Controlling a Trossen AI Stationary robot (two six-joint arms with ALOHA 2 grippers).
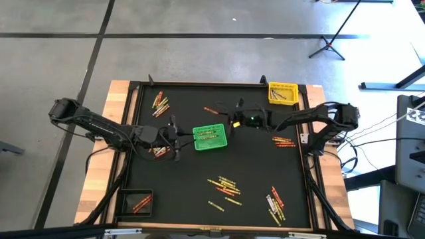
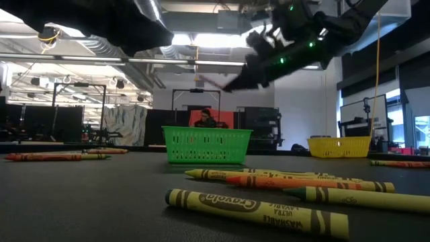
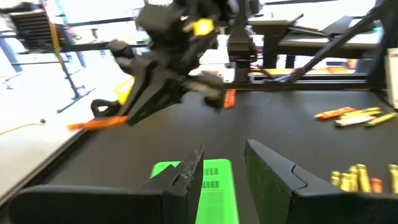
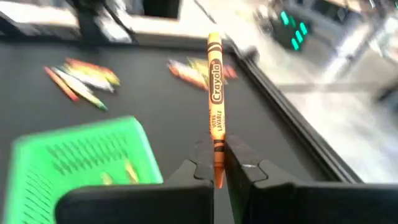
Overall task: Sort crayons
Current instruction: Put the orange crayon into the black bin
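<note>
Room: workshop hall with ceiling pipes and dark equipment racks beyond the bench; grey floor with dark lines around it.
Bench: wooden bench (image 1: 114, 133) topped with a black mat inside a raised frame.
Green basket: green mesh basket (image 1: 210, 137) near the mat's middle, slightly toward the left arm's side; a few crayons lie in it.
Yellow basket: yellow mesh basket (image 1: 283, 93) at the far right corner, with several crayons inside.
Black basket: black mesh basket (image 1: 136, 201) at the near left corner, holding red or orange crayons.
Loose crayons: groups (image 1: 224, 187) lie on the mat near the near edge, at the near right, by the right edge, and near the far left corner.
Right gripper: right gripper (image 4: 217, 167), raised above the mat just right of the green basket, is clamped on an orange crayon (image 4: 216, 93); the crayon sticks out forward from between the fingers.
Left gripper: left gripper (image 3: 221, 165) hovers just left of the green basket with its fingers parted and nothing between them.
</note>
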